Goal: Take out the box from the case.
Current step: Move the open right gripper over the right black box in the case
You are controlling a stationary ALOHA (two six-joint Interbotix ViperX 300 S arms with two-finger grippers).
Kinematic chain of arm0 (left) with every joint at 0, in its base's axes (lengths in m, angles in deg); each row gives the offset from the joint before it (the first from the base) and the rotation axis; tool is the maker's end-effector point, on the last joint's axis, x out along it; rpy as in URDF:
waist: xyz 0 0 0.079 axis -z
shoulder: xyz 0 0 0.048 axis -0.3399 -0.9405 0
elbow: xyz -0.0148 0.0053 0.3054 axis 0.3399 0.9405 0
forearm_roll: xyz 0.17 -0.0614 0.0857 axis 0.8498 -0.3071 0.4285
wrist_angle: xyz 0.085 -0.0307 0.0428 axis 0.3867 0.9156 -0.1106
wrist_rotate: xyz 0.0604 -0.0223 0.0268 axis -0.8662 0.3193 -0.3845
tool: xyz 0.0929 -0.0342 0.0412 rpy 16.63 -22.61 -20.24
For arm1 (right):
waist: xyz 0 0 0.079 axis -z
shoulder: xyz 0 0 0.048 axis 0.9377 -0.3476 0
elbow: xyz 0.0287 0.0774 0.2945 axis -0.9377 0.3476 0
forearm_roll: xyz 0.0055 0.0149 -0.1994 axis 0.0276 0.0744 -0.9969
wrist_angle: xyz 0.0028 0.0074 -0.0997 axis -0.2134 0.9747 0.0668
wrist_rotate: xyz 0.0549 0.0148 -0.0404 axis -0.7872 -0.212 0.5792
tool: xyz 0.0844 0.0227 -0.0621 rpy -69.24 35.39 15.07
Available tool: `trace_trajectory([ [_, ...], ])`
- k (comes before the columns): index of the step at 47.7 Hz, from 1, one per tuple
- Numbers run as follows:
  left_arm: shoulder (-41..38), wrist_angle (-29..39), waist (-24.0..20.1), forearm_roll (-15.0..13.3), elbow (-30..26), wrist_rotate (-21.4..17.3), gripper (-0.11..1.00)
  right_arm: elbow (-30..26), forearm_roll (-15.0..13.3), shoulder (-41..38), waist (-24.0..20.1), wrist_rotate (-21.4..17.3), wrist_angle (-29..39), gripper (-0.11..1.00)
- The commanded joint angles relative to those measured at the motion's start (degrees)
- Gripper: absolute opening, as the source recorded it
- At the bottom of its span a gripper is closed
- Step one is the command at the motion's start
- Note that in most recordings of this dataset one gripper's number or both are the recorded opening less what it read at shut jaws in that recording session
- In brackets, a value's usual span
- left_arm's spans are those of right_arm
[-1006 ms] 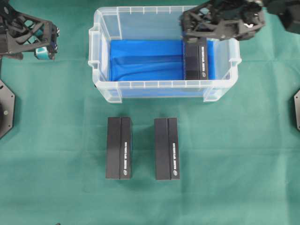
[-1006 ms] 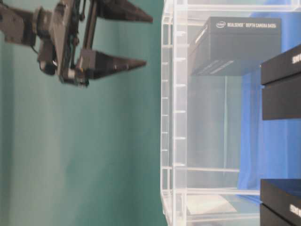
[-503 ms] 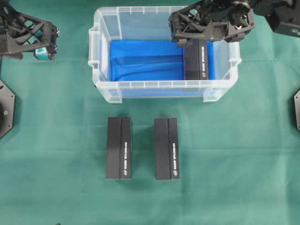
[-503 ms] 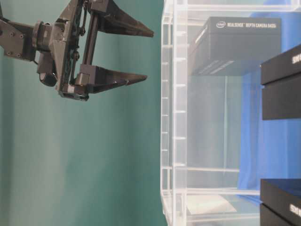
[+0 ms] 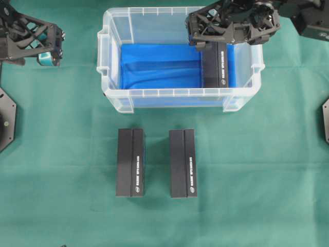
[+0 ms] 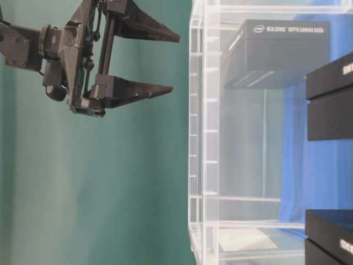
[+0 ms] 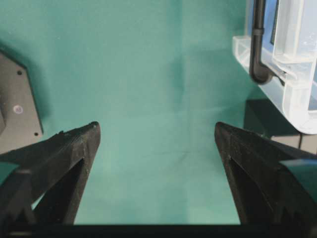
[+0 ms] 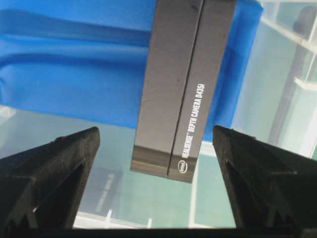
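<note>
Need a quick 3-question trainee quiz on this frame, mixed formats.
1. How many black boxes lie on the green cloth outside the case?
2. True or false: the right gripper is shut on the box in the case.
3. The left gripper hangs over: A) the case B) bare cloth C) a box

Key: 1. two; 2. false, its jaws stand open above the box; 3. B

You see a translucent, glossy plastic case with a blue cloth-like lining, a matt black box, and matt green cloth covering the table.
</note>
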Motion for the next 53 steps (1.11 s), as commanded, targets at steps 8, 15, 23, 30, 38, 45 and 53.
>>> trace_trajectory([
  [8,0.53,0.09,-0.26,0.00,-1.14,-0.09,0.98,-0.88,-0.26,0.70,-0.18,-0.09,0.18,0.92],
  [15,0.53,0.09,-0.26,0.00,-1.14,-0.09,0.98,-0.79,-0.26,0.70,-0.18,-0.09,0.18,0.92],
  [23,0.53,0.09,-0.26,0.00,-1.14,-0.09,0.98,-0.79,-0.35,0.70,-0.18,-0.09,0.18,0.92],
  [30,0.53,0.09,-0.26,0.00,-1.14,-0.09,0.98,-0.44,-0.53,0.70,-0.09,-0.09,0.18,0.92],
  [38,0.53,0.09,-0.26,0.00,-1.14,-0.09,0.98,0.18,-0.53,0.70,-0.18,-0.09,0.18,0.92],
  [45,0.53,0.09,-0.26,0.00,-1.14,-0.09,0.98,0.97,-0.53,0.70,-0.18,-0.09,-0.09,0.92],
  [53,0.53,0.09,-0.26,0.00,-1.14,-0.09,0.98,1.32,-0.62,0.70,-0.18,-0.09,-0.18,0.92],
])
